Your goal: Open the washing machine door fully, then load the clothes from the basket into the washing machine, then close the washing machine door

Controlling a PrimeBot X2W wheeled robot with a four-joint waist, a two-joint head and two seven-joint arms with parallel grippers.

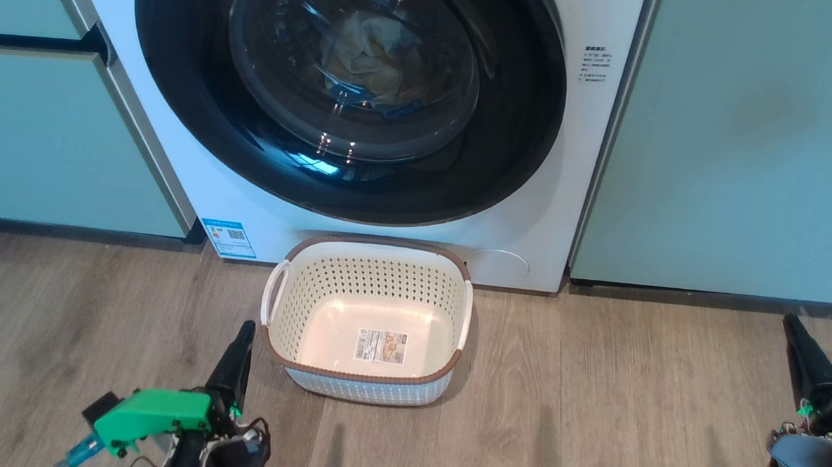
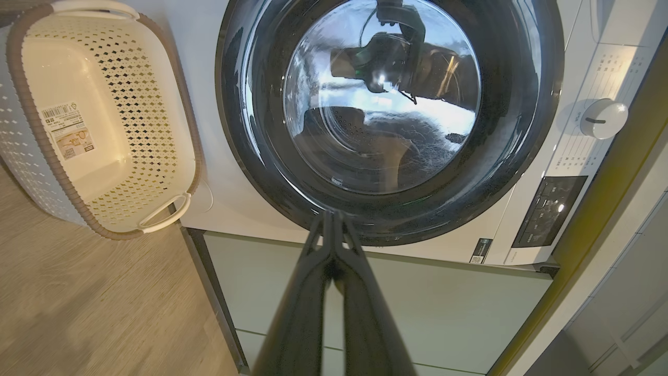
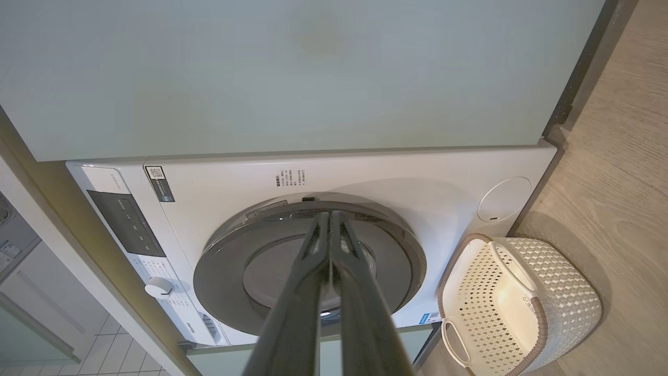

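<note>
The washing machine (image 1: 568, 185) stands white between green cabinets, its round black door (image 1: 357, 166) closed flat against the front. Through the glass bowl I see the pale yellow clothes (image 1: 373, 56) with blue patches lying inside the drum. The cream basket (image 1: 300, 316) sits on the floor just before the machine, holding nothing but its label sticker. My left gripper (image 1: 246, 328) is shut at the lower left, left of the basket. My right gripper (image 1: 790, 321) is shut at the lower right, well clear of the basket. The door (image 2: 391, 219) and basket (image 2: 172, 125) also show in the left wrist view, the door (image 3: 386, 235) and basket (image 3: 563, 292) in the right wrist view.
Pale green cabinets (image 1: 728, 143) flank the washer on both sides (image 1: 40, 137). Wood-look floor (image 1: 605, 394) spreads open between the two grippers. The washer's control panel and white knob (image 2: 603, 119) show in the left wrist view.
</note>
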